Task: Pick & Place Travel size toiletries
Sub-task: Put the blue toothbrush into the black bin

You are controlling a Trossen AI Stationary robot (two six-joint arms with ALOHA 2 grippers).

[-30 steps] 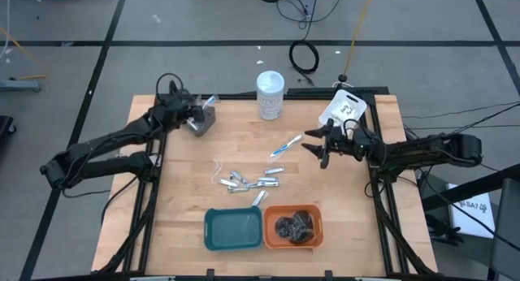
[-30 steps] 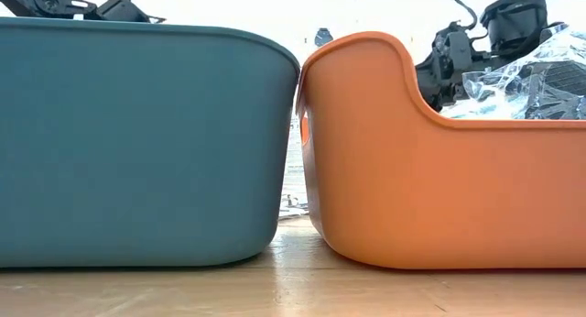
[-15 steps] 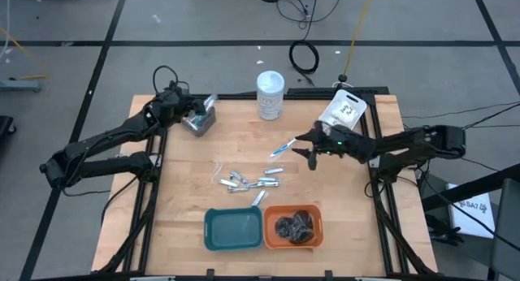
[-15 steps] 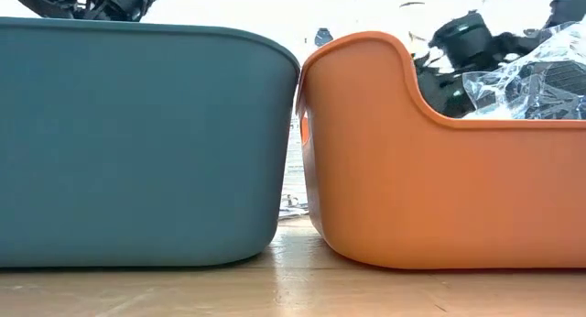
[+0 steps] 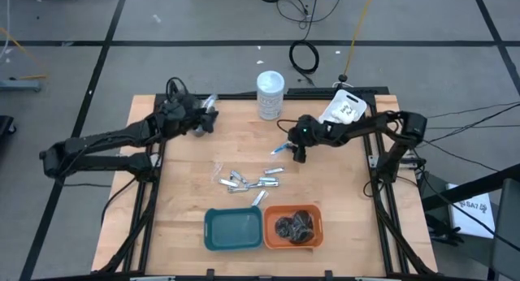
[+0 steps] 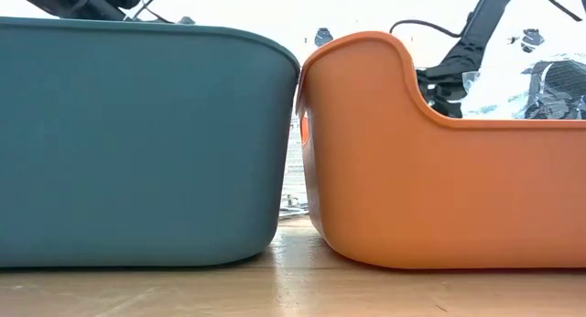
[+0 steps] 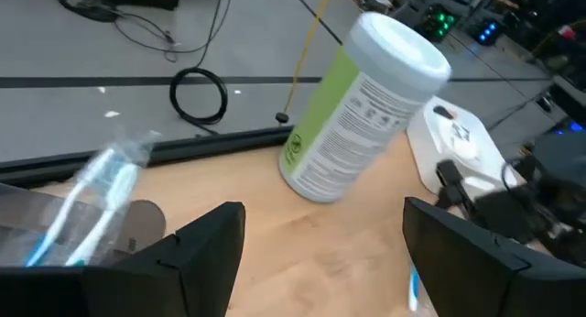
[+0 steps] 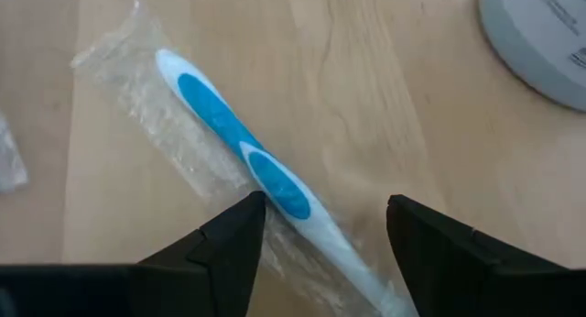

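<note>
A blue-and-white toothbrush in clear wrap (image 8: 240, 152) lies flat on the wooden table (image 5: 187, 192) near its middle (image 5: 282, 149). My right gripper (image 8: 325, 257) hangs open just over it and points down at a slant. Its fingers stand on either side of the brush's white end, and I see no touch. Several slim silver tubes (image 5: 248, 181) lie in a loose heap nearer the front. Dark wrapped bundles (image 5: 295, 226) fill the orange tray (image 5: 317, 212). My left gripper (image 7: 320, 253) is open and holds nothing at the far left, beside a grey holder (image 7: 137, 224) with a wrapped toothbrush (image 7: 96, 193).
A tall white-lidded jar (image 5: 270, 94) stands at the far edge, and a white packet (image 5: 345, 109) lies at the far right. The teal tray (image 5: 233, 229) sits left of the orange one at the front edge. Bare wood lies along the left and right sides.
My right gripper has swept toward the table's left and sunk, tipping its fingers downward, until it stands over the wrapped toothbrush. My left gripper has swung a little toward the table's right at the grey holder. No toiletry has moved.
</note>
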